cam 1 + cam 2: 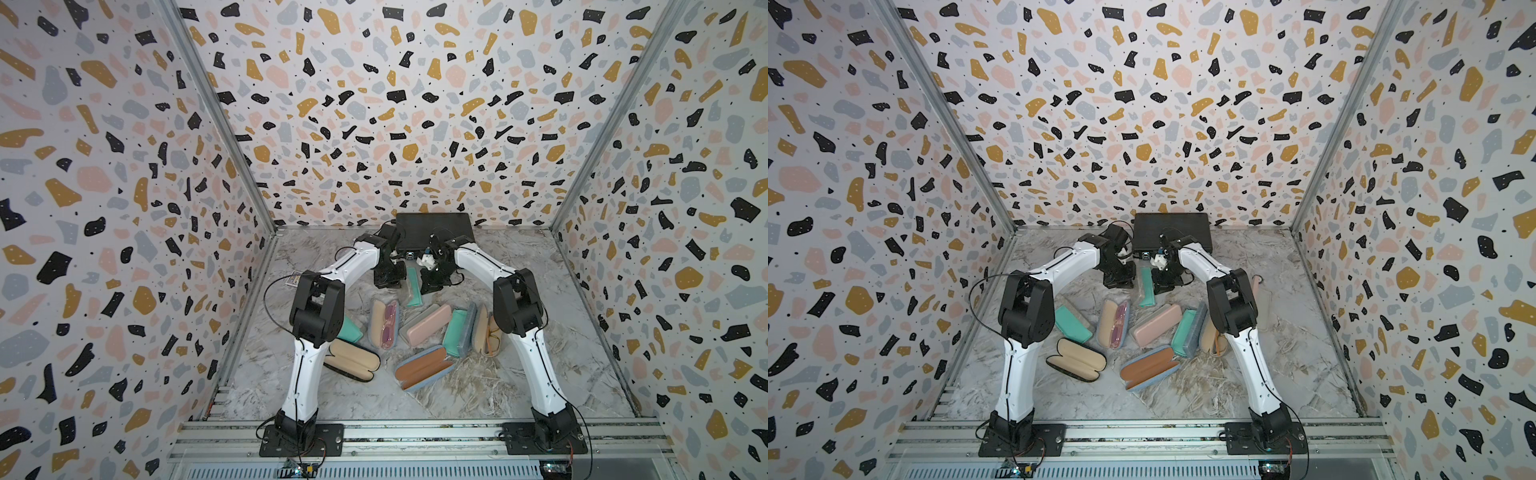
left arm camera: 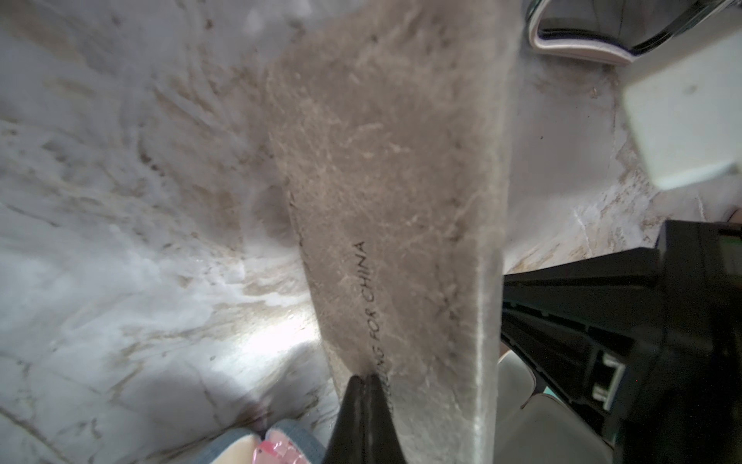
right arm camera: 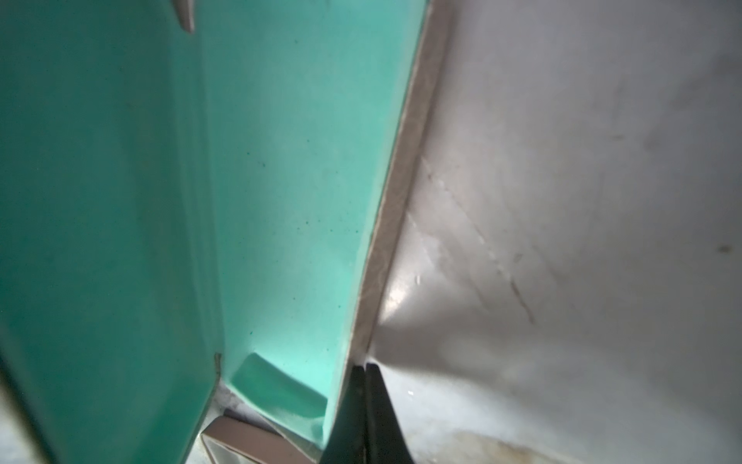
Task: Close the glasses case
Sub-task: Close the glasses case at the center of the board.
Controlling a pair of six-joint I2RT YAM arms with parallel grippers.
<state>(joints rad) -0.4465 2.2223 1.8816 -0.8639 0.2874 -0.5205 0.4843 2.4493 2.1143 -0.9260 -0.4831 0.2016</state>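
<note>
Marbled surface (image 1: 478, 395), far centre: left hand (image 1: 390, 283) pinched closed with tips against the grey shell of the teal-lined glasses case (image 1: 412, 286), upright between both hands, right hand (image 1: 429, 288) also closed, at its teal side's edge.

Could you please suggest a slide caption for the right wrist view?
Shut right gripper at the grey edge of the teal-lined glasses case, above the marble tabletop.

You see: one teal-lined glasses case (image 3: 281, 180), tan-edged; right gripper (image 3: 363, 373), jaws pressed together at that edge; marbled table (image 3: 562, 201) beneath.
</note>
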